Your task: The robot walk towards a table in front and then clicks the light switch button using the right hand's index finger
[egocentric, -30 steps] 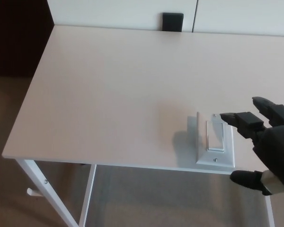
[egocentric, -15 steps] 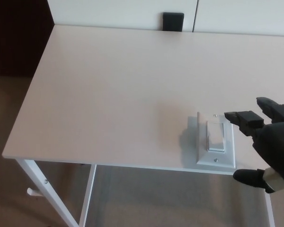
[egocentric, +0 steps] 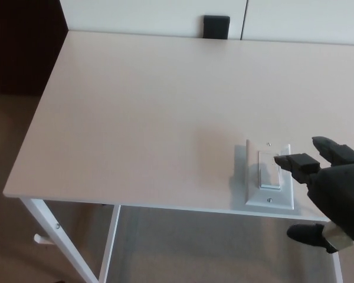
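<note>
Right hand (egocentric: 336, 191) reaching in, cut off at right edge, fingers spread, holding nothing, index fingertip (egocentric: 281, 159) overlapping light switch (egocentric: 269, 171), contact unclear, near table (egocentric: 135, 118) edge.

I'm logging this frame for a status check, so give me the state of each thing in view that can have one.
light switch: lying flat near the table's front edge, a fingertip at the rocker's upper right; pressed or not, cannot tell.
right hand: open, holding nothing, index finger stretched onto the switch.
left hand: not in view.
table: upright, bearing only the switch.
</note>
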Robot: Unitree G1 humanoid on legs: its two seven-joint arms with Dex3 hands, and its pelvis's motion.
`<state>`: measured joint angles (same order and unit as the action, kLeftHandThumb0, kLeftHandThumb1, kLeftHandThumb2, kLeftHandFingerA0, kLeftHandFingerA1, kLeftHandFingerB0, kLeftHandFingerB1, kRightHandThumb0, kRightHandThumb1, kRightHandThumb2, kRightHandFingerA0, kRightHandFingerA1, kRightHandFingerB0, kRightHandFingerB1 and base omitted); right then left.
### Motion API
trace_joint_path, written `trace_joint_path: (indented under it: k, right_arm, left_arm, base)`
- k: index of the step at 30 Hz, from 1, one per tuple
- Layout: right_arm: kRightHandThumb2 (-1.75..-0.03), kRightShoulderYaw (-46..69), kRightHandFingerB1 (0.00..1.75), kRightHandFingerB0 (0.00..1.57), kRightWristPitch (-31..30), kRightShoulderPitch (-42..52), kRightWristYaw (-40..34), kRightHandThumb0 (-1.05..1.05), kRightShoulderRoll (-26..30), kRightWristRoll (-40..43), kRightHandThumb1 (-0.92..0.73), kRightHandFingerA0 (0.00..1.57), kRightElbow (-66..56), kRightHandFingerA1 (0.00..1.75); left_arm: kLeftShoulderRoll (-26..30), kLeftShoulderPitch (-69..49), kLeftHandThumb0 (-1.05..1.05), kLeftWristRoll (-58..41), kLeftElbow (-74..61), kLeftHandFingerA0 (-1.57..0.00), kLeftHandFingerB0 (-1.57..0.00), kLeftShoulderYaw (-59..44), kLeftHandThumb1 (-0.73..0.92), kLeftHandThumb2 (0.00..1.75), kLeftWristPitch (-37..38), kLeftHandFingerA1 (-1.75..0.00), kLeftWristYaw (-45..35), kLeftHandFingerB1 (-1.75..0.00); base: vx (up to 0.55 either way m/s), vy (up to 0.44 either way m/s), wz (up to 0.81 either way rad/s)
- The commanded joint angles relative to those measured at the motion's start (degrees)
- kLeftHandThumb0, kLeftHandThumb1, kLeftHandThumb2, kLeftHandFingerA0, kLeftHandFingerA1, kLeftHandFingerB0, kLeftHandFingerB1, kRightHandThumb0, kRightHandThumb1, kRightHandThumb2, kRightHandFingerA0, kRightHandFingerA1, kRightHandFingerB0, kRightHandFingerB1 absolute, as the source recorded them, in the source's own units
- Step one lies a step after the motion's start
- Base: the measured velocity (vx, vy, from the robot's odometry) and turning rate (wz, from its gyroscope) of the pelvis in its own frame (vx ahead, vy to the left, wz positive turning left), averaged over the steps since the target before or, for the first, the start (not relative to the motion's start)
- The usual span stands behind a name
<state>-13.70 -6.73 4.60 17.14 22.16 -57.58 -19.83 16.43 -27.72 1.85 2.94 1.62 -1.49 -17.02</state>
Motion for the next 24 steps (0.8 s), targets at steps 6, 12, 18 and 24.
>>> trace_joint_path:
  k: [6,12,18,24]
  right_arm:
    - [-0.86,-2.38,0.33,0.14,-1.45,-1.14,-0.4,-0.83,0.23,-1.8,-0.5,0.0,2.99,0.08]
    - [-0.86,-3.43,0.34,0.11,-1.59,-1.44,-0.99,-0.78,0.23,-2.03,-0.47,0.0,4.67,0.13]
    - [-0.86,-4.17,0.34,0.12,-2.25,-1.5,-0.53,-0.8,0.45,-2.5,-0.48,0.0,5.42,0.13]
    - [-0.87,-5.06,0.33,0.14,-2.65,-0.97,-0.1,-0.83,0.3,-2.8,-0.5,0.0,6.02,0.1]
  left_arm:
    - [1.18,-0.07,-0.29,1.33,-0.38,-0.57,-0.51,-0.05,0.49,0.55,0.79,-0.43,0.16,-0.37]
    - [1.45,-0.04,-0.31,1.93,0.0,-0.58,-0.53,0.05,0.49,0.54,1.53,-0.43,0.29,-0.37]
    - [1.4,0.14,-0.3,1.8,-0.08,-0.57,-0.52,0.03,0.49,0.55,1.32,-0.43,0.04,-0.37]
    - [1.63,0.4,-0.32,2.5,0.57,-0.59,-0.53,0.21,0.49,0.54,2.23,-0.43,0.39,-0.37]
  base:
    - [0.0,0.0,0.0]
    - [0.0,0.0,0.0]
    - [0.0,0.0,0.0]
    - [0.0,0.0,0.0]
